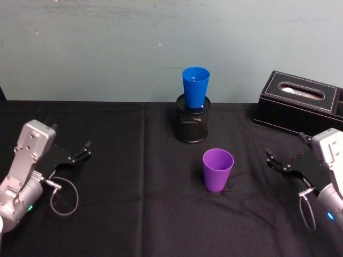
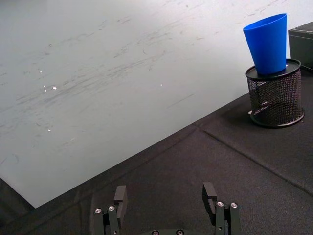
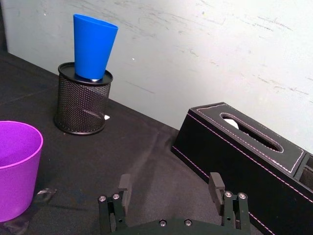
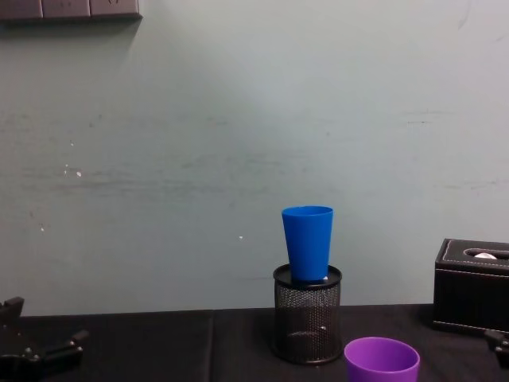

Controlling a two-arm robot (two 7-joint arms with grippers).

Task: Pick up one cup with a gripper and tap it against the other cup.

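Black tablecloth [image 1: 118, 214] | purple cup [image 1: 217, 170] upright mid-table, untouched | blue cup [image 1: 195, 87] standing on mesh holder [image 1: 193, 126] just behind | right gripper [image 3: 169, 188] open, nearby | left gripper [image 2: 165, 196] open, parked far left | tip: pinch purple's wall, lift to blue's height

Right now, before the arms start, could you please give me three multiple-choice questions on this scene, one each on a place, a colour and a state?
1. The blue cup sits: A. on a plate; B. on the black mesh holder; C. on the floor.
2. The short cup on the black cloth is: A. red; B. green; C. purple.
3. The left gripper and right gripper are: A. both open and empty; B. both shut on cups; C. one open, one shut.
Answers: 1 B, its base rests on the holder's flat top; 2 C, its body is plainly purple; 3 A, each wrist view shows the jaws standing apart with nothing between them.
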